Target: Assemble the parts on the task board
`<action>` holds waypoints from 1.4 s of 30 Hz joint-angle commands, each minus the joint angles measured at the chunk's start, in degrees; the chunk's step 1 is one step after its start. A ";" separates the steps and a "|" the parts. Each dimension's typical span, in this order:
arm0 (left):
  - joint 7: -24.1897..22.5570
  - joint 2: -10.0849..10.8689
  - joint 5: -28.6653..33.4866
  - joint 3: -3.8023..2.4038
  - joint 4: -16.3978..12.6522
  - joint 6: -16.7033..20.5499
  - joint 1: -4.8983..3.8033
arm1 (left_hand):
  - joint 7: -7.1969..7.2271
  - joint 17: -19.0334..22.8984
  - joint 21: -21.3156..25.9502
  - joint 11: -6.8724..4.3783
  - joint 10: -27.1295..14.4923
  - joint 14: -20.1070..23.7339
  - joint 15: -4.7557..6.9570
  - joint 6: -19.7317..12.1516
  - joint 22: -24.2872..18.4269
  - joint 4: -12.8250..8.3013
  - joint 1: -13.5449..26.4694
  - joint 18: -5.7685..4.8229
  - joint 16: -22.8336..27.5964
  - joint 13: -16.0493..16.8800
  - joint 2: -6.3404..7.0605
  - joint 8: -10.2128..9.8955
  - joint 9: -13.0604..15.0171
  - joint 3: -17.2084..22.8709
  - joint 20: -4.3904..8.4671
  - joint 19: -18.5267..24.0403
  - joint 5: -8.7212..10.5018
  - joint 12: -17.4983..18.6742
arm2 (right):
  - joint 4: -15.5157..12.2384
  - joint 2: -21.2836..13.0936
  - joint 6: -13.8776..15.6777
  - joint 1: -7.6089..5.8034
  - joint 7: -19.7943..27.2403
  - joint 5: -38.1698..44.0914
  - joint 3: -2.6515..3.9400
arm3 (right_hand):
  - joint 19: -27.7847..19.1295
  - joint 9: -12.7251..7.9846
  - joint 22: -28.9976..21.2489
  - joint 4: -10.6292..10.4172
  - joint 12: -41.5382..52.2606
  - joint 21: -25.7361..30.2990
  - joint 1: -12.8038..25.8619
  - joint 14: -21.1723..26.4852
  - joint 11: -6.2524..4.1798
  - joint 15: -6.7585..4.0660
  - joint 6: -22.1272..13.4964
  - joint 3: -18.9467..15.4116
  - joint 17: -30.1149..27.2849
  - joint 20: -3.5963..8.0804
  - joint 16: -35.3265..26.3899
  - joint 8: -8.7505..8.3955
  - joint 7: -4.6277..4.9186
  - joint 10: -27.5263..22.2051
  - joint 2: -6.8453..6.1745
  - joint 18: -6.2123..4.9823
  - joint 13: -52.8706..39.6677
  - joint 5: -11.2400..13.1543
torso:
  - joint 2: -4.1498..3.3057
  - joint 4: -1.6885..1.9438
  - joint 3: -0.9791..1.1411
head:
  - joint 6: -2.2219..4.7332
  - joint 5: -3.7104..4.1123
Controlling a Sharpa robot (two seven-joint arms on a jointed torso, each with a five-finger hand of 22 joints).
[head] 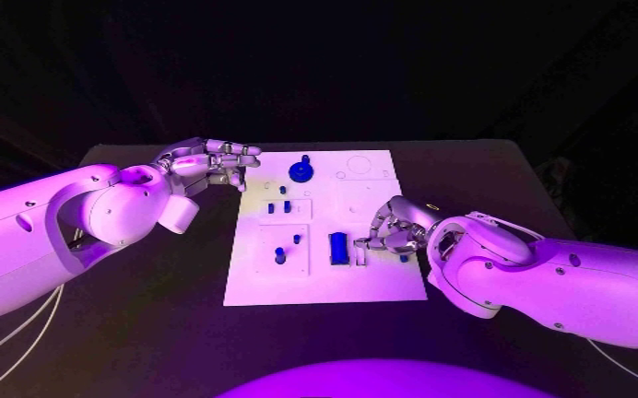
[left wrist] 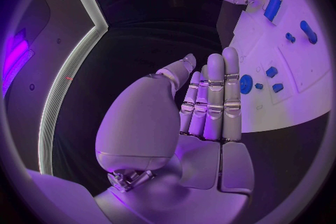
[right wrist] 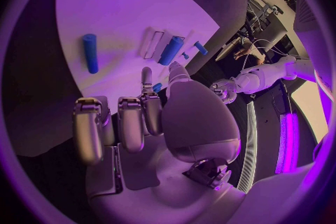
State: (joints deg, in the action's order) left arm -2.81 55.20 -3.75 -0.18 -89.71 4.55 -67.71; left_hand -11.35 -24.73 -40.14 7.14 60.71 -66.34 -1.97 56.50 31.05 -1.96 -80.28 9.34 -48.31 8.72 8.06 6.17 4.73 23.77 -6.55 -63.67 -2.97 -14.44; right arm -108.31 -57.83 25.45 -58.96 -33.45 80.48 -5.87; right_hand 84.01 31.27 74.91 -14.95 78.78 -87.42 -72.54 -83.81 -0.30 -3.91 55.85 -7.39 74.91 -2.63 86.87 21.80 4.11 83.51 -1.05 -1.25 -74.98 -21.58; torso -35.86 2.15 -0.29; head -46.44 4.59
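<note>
Black desk [head: 147, 324] fills the scene under dark surroundings, with the white task board [head: 325, 232] lying flat in its middle. At the left, the left hand [head: 213, 163] hangs just beside the board's far left corner; in the left wrist view its fingers [left wrist: 217, 95] stand straight and close together, with nothing in them. On the board, a round blue part [head: 301, 171] sits near the far edge, close to that hand. Nearer the middle, a few small blue parts [head: 279, 206] stand in a framed square, and below them a blue peg [head: 280, 254] stands upright in a second framed square. Just right of that, a larger blue block [head: 339, 248] lies near the board's centre. At the right, the right hand [head: 396, 228] is over the board's right edge, just beside the block. Its fingers [right wrist: 129, 123] are curled inward, and whether they pinch anything cannot be told.
</note>
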 commanded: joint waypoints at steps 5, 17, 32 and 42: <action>-1.50 -0.20 -0.04 0.00 -0.12 -0.02 -0.07 | 0.00 0.09 0.20 -0.12 -0.44 0.33 -0.01 -0.36 -0.05 0.03 0.19 1.16 0.14 -0.06 -0.26 0.20 -0.08 -0.44 -0.03 0.54 0.01 -0.30 | -1.35 -5.04 1.24 -0.47 4.39 2.83 -0.01 | 4.95 -2.05 14.33 0.79 -0.22 0.07 -3.39 -4.86 0.30 0.22 0.75 0.38 9.15 0.08 -0.23 -3.25 0.25 0.10 0.95 0.67 -5.95 -0.54 | 0.19 -0.51 0.06 | 0.26 0.67; -1.62 -0.30 -0.04 0.07 -0.15 -0.22 -0.06 | 0.00 0.09 0.20 -0.12 -0.44 0.33 -0.01 -0.36 -0.05 0.03 0.19 1.16 0.14 -0.06 -0.26 0.20 -0.08 -0.44 -0.03 0.54 0.01 -0.30 | -0.99 -7.28 0.15 0.14 2.55 7.14 -0.36 | 5.29 -2.95 14.58 0.34 0.18 -0.79 -4.09 -4.98 0.00 0.04 2.98 0.05 9.69 0.13 0.08 -4.57 -0.12 0.53 1.06 0.86 -6.31 -0.92 | 0.03 -0.84 0.23 | 0.22 1.14; -1.30 -0.22 -0.04 0.09 -0.13 -0.52 -0.06 | 0.00 0.09 0.20 -0.12 -0.44 0.33 -0.01 -0.36 -0.05 0.03 0.19 1.16 0.14 -0.06 -0.26 0.20 -0.08 -0.44 -0.03 0.54 0.01 -0.30 | 1.77 -5.21 -1.22 2.10 -0.55 8.87 -0.48 | 5.22 -3.38 14.52 -1.50 -0.31 -0.60 -2.51 -4.94 -0.15 -0.10 4.75 -1.64 9.55 0.25 -0.02 -5.56 -0.33 0.38 0.37 0.81 -6.04 -2.21 | 0.07 -0.72 0.13 | -0.38 1.06; -1.00 -0.13 -0.04 0.09 -0.16 -0.81 -0.06 | 0.01 0.15 0.24 -0.13 -0.44 0.35 -0.02 -0.36 -0.08 0.02 0.21 1.16 0.11 -0.05 -0.28 0.27 -0.08 -0.47 -0.05 0.55 0.02 -0.41 | 2.48 -4.52 -2.59 2.50 -1.14 9.22 -0.49 | 5.20 -3.30 14.51 -1.60 -0.38 -0.55 -2.17 -4.93 -0.25 -0.17 5.27 -2.01 9.52 0.30 -0.04 -5.53 -0.48 0.37 0.28 0.80 -6.01 -2.33 | 0.12 -0.68 0.13 | -0.66 1.05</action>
State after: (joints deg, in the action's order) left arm -3.49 55.12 -3.76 -0.06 -89.73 4.56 -67.72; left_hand -11.35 -24.63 -40.15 7.13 60.71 -66.34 -1.98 56.50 31.06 -1.96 -80.28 9.34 -48.30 8.72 8.06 6.17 4.73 23.77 -6.75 -63.47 -2.97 -14.66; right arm -105.91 -62.47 24.52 -56.56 -33.76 88.43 -6.35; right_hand 84.00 27.98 74.93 -16.51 78.24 -87.98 -75.41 -83.82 -0.40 -3.89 60.61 -9.17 74.95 -2.64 86.87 16.60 3.66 83.64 -0.81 -1.25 -75.25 -23.63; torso -35.77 1.47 -0.16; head -47.07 5.63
